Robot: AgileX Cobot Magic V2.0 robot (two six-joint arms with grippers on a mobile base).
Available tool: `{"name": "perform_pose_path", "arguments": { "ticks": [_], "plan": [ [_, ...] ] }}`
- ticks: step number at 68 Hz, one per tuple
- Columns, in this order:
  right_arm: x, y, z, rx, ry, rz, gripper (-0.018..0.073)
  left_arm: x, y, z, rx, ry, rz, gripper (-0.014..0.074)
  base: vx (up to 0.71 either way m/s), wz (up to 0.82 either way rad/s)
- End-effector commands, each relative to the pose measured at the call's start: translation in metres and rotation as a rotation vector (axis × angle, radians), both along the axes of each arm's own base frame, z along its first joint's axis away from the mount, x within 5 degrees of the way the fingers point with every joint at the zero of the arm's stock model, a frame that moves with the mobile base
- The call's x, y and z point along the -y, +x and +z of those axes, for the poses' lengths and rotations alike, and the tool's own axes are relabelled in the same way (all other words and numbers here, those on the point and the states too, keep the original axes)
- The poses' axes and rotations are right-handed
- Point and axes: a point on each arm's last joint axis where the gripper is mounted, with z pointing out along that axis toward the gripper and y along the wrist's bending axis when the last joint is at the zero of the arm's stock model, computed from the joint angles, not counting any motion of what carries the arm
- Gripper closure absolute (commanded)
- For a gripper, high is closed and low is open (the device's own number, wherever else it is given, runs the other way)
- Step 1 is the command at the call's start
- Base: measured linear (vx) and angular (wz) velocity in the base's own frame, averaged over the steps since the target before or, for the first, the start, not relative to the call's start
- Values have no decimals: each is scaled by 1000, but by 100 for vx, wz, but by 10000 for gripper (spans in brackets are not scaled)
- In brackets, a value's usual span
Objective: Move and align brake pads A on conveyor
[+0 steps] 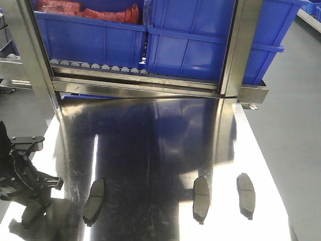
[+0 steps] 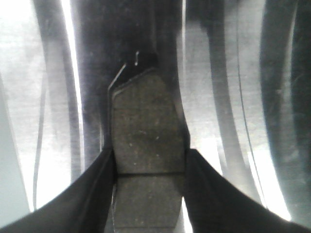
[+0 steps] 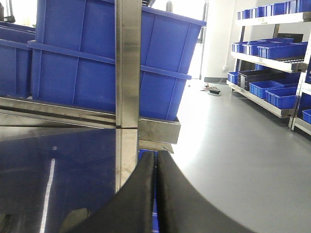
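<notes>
Three brake pads lie apart on the shiny steel table (image 1: pixel 150 135): one at the left (image 1: pixel 94 201), one in the middle (image 1: pixel 200 199) and one at the right (image 1: pixel 246 195). My left gripper (image 1: pixel 31 211) is low at the table's near left corner. In the left wrist view, the left gripper (image 2: pixel 150 158) is shut on another grey-brown brake pad (image 2: pixel 148 121), one finger on each long side beside its cross groove. Whether that pad is off the table I cannot tell. My right gripper (image 3: pixel 155 162) is shut and empty, in the air near the table's right edge. The conveyor is behind the table.
Blue bins (image 1: pixel 190 40) stand on the roller conveyor (image 1: pixel 95 67) behind the table, one holding red bags (image 1: pixel 85 11). Steel posts (image 1: pixel 239 50) rise at the table's far edge. Grey floor (image 1: pixel 296 125) lies to the right, with shelves of blue bins (image 3: pixel 272 48) beyond.
</notes>
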Motion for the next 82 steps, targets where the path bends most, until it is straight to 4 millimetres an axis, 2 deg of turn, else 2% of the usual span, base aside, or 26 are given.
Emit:
{"name": "perform_pose_path", "arguments": {
  "ticks": [1,6,22,30,45,57,66,72,82],
  "plan": [
    [0,-1,3,71,-13,0,571,1,0,8,8,4,-9,514,0,0],
    [0,-1,3,71,-13,0,571,0,-1,8,8,13,-17,606,0,0],
    [0,-1,3,72,-13,0,571,0,-3,18,43,18,-24,604,0,0],
    [0,-1,3,72,-13,0,571,-1,-5,36,120,20,-24,603,0,0],
    [0,-1,3,72,-13,0,571,-3,-22,83,288,26,-31,603,0,0],
    [0,-1,3,72,-13,0,571,-5,-49,128,443,19,-30,603,0,0],
    [0,-1,3,72,-13,0,571,-7,-77,157,610,14,-23,603,0,0],
    [0,-1,3,72,-13,0,571,-9,-100,167,739,13,-18,603,0,0],
    [0,-1,3,72,-13,0,571,-12,-139,171,930,7,-1,603,0,0]
  ]
}}
